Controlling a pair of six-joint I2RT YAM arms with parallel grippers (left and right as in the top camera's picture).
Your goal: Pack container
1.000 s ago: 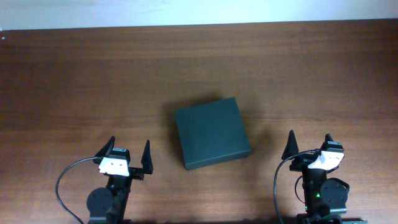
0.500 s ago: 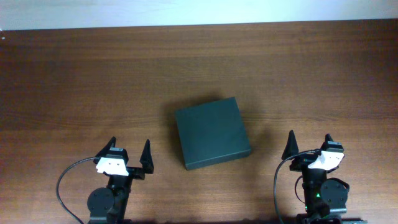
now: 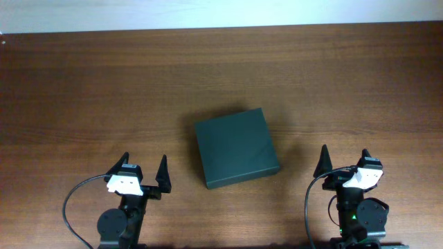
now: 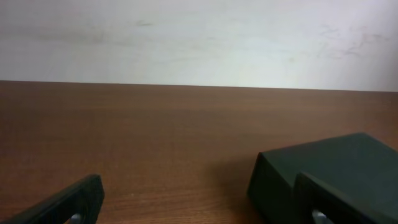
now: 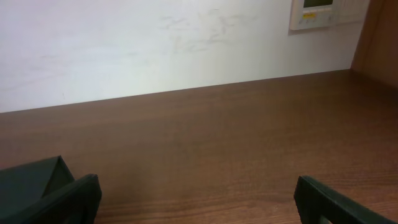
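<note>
The container [image 3: 235, 147] is a dark green-black, roughly square box lying closed in the middle of the brown wooden table [image 3: 104, 90]. My left gripper [image 3: 144, 166] stands open near the front edge, to the left of the box and apart from it. The right gripper [image 3: 344, 158] is open too, to the box's right. From the left wrist the container [image 4: 348, 168] shows at the lower right, partly behind my right finger; nothing lies between the fingers of the left gripper [image 4: 199, 200]. In the right wrist view a corner of the container [image 5: 28, 182] sits at the lower left, and the right gripper [image 5: 198, 199] holds nothing.
A pale wall [image 5: 155, 43] rises behind the table's far edge, with a small white panel [image 5: 326, 12] mounted on it at the upper right. A black cable [image 3: 73, 200] loops beside the left arm's base.
</note>
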